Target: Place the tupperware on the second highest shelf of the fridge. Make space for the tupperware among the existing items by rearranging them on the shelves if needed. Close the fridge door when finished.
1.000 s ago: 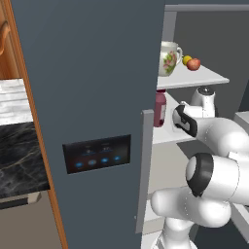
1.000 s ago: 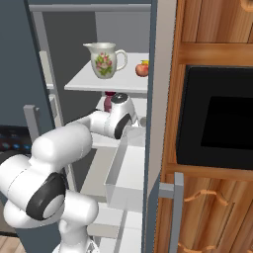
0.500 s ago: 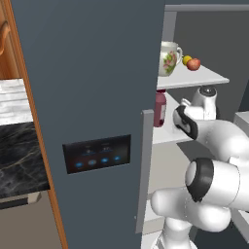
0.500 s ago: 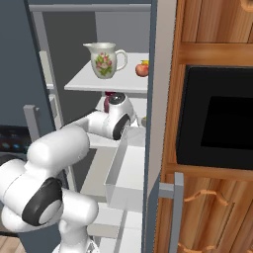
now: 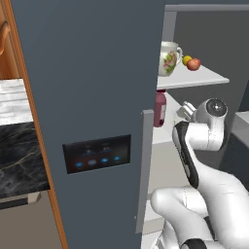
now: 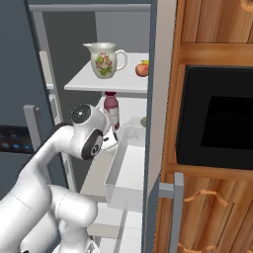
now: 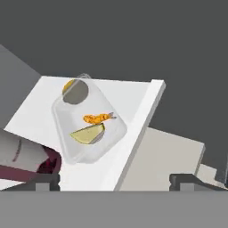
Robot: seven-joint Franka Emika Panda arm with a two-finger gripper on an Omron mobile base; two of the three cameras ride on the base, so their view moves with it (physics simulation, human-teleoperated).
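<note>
The tupperware (image 7: 89, 127), a clear shallow tray with yellow-orange food, lies on a white shelf (image 7: 133, 104) of the fridge, free of any grip. My gripper (image 7: 116, 180) is open just in front of it, with its two dark fingertips (image 7: 44, 180) wide apart and holding nothing. The dark red bottle (image 7: 22, 156) lies to the tray's left in the hand view. From the base, the bottle (image 6: 112, 107) and the tupperware (image 6: 132, 129) stand on the shelf just under the one with the pitcher (image 6: 105, 60), the apple (image 6: 142, 69) and the yellow fruit (image 5: 186, 59).
The fridge door (image 6: 154, 123) stands open on the right, edge-on, with a grey bin (image 6: 126, 173) and its handle (image 6: 177, 207). The left door with the control panel (image 5: 96, 153) is close on the left. My arm (image 5: 204, 131) reaches into the compartment between them.
The gripper went from shut to open and let go of the tupperware, which now rests on the shelf. The hand has drawn back a little from the shelf.
</note>
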